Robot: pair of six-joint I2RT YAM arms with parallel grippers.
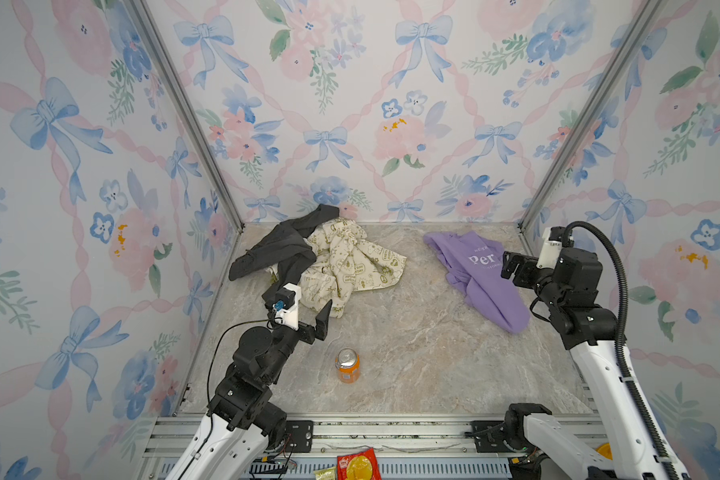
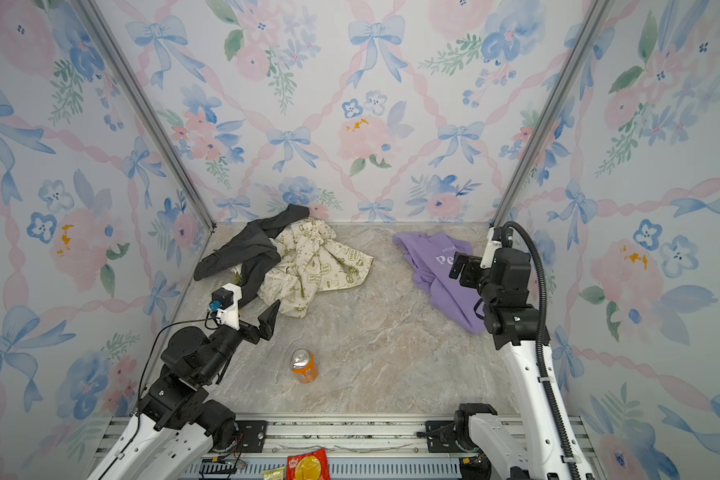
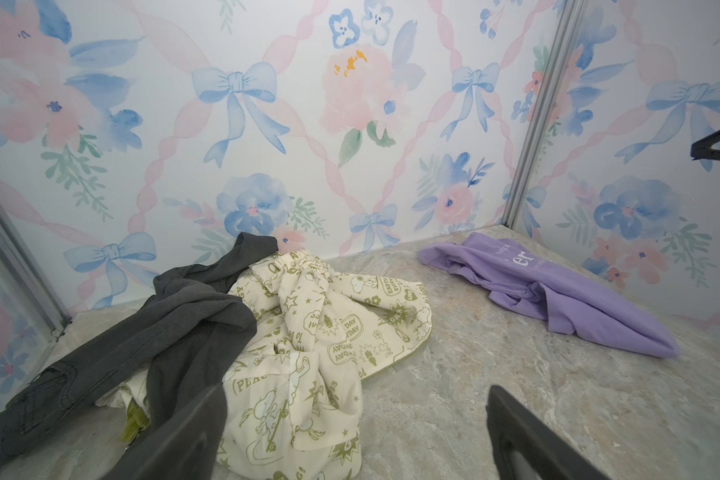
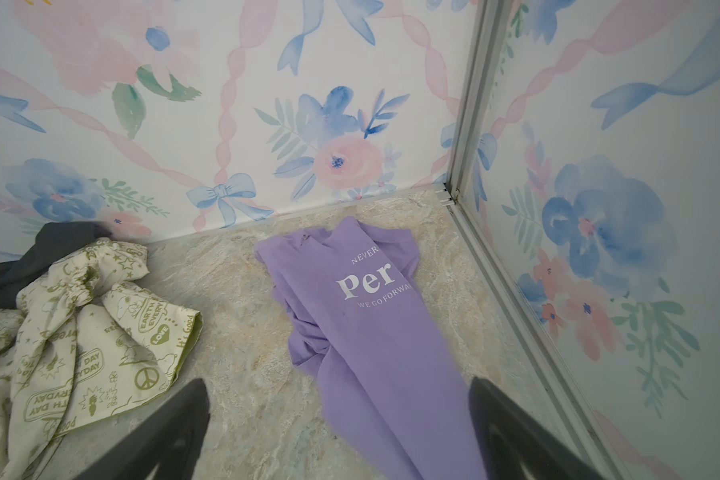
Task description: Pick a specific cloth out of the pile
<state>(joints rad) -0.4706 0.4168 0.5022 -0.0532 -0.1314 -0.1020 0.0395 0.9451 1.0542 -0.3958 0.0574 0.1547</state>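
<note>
The cloth (image 1: 481,278), lilac with white lettering, lies flat on the marble table at the back right, apart from the pile (image 1: 329,262). The pile, at the back left, is a dark grey garment (image 1: 279,249) over a cream cloth with olive doodles (image 1: 350,266). My right gripper (image 1: 511,266) hovers open well above the cloth's right side; in the right wrist view the cloth (image 4: 371,332) runs between its spread fingers with neither touching it. My left gripper (image 1: 308,320) stands open at the pile's near edge, holding nothing, with the cream cloth (image 3: 308,374) below and beyond its fingers.
An orange drink can (image 1: 347,365) stands upright near the front middle of the table. Snack packets (image 1: 358,463) lie on the front rail. Flowered walls with metal corner posts (image 1: 591,112) close in the back and both sides.
</note>
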